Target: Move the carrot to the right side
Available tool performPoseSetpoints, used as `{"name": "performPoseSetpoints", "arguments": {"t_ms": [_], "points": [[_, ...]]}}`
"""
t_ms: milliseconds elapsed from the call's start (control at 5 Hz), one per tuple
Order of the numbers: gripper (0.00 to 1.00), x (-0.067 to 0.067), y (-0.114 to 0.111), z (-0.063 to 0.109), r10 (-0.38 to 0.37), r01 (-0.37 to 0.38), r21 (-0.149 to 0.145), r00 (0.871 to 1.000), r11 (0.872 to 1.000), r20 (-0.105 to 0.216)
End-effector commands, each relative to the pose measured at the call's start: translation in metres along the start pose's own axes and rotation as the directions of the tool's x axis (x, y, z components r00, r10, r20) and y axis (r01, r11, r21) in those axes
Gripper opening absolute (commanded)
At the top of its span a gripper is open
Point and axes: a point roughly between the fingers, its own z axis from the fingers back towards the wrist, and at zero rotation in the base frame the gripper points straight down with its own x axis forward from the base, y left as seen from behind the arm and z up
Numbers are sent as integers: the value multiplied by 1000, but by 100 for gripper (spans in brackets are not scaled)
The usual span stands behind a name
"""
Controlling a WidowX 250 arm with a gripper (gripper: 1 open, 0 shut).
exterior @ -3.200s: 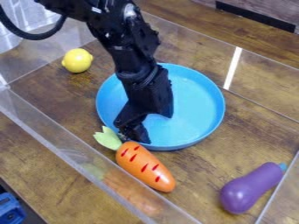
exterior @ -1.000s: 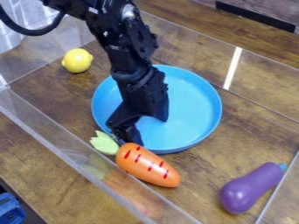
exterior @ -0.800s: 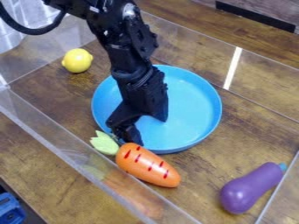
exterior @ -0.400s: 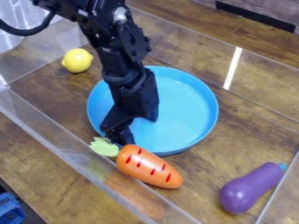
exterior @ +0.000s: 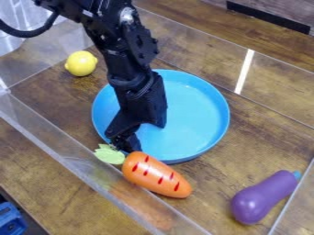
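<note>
The carrot is a plump orange toy with red cross lines and a green leafy top. It lies on the wooden table just in front of a blue plate, its tip pointing right. My black gripper points down over the plate's front left rim, right behind the carrot's leaves. Its jaws stand open with nothing between them, and the lower finger tips almost touch the leaves.
A yellow lemon sits at the back left. A purple eggplant lies at the front right. Clear plastic walls fence the table in, with one low wall running along the front left.
The gripper has shifted left and slightly down, dragging the blue plate left with it. The carrot has turned flatter. In the last half second nothing moved.
</note>
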Motion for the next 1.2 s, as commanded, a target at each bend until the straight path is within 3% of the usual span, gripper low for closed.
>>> {"name": "performPoseSetpoints", "arguments": {"t_ms": [0,400,800,1000], "points": [[100,-3,-6,-6,33,-34,-18,999,999,-9],[100,-6,-7,-4,106,-106,-3,994,994,-20],[100,-21,2,6,232,-232,22,972,973,-38],[100,-11,5,12,296,-294,34,954,955,-48]]}}
